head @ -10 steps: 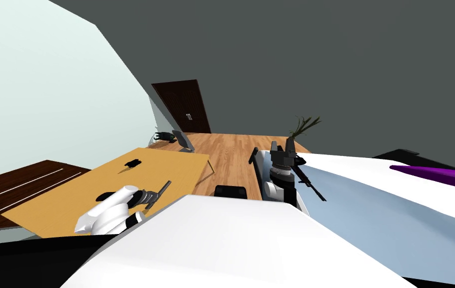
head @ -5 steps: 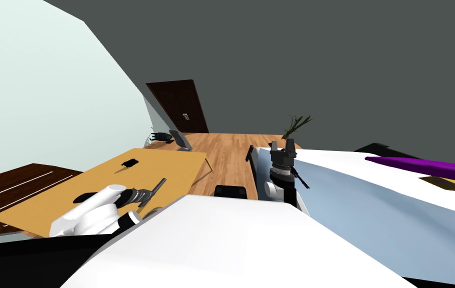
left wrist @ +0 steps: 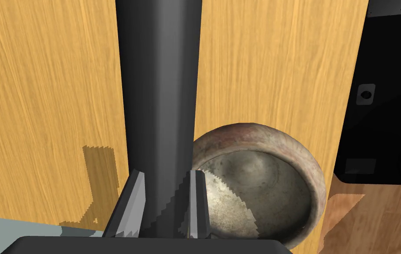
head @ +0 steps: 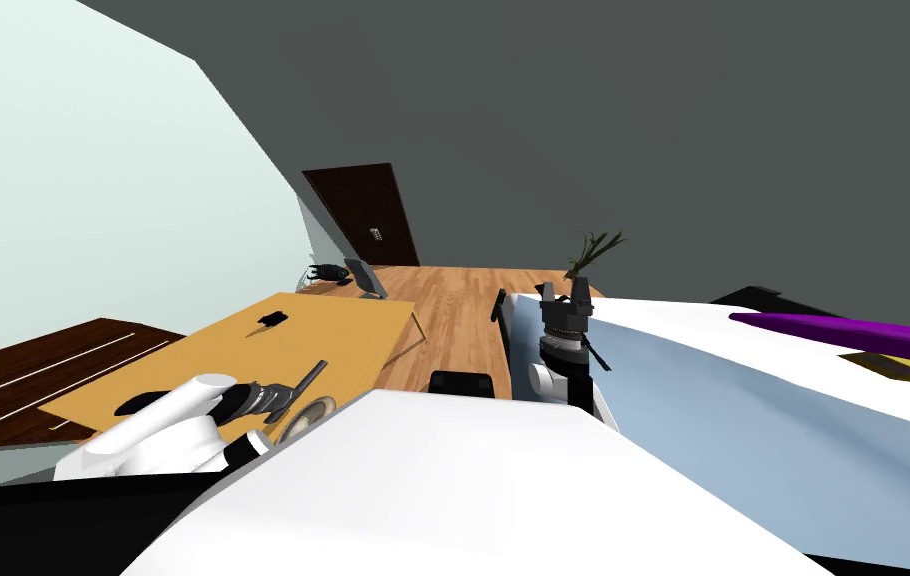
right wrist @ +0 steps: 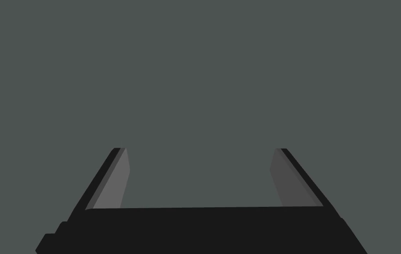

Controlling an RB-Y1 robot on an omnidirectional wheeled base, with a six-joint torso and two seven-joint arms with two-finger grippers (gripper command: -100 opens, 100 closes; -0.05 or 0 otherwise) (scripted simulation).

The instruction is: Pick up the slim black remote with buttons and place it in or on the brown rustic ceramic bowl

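My left gripper (left wrist: pixel 165 176) is shut on a slim dark remote (left wrist: pixel 160 88), which sticks out straight ahead between the fingers (left wrist: pixel 135 203). In the head view the remote (head: pixel 309 379) hangs over the near corner of a light wooden table (head: pixel 343 330), held by my left gripper (head: pixel 281 397). A brown, worn-looking bowl (left wrist: pixel 261 185) stands on the table right beside the gripper, near the table's edge; its rim (head: pixel 307 418) peeks out below the remote. My right gripper (head: pixel 564 292) is raised at the right, open (right wrist: pixel 200 152) and empty.
A small black object (head: pixel 270 320) lies farther out on the table. Dark wooden furniture (head: pixel 23 370) stands at the left and a dark door (head: pixel 368 215) at the back. A white couch (head: pixel 743 380), a plant (head: pixel 591 252) and a black box (head: pixel 461 382) are at the right.
My view has shifted and my left arm has drawn back toward me with the remote still held. The bowl has come into sight beside the gripper.
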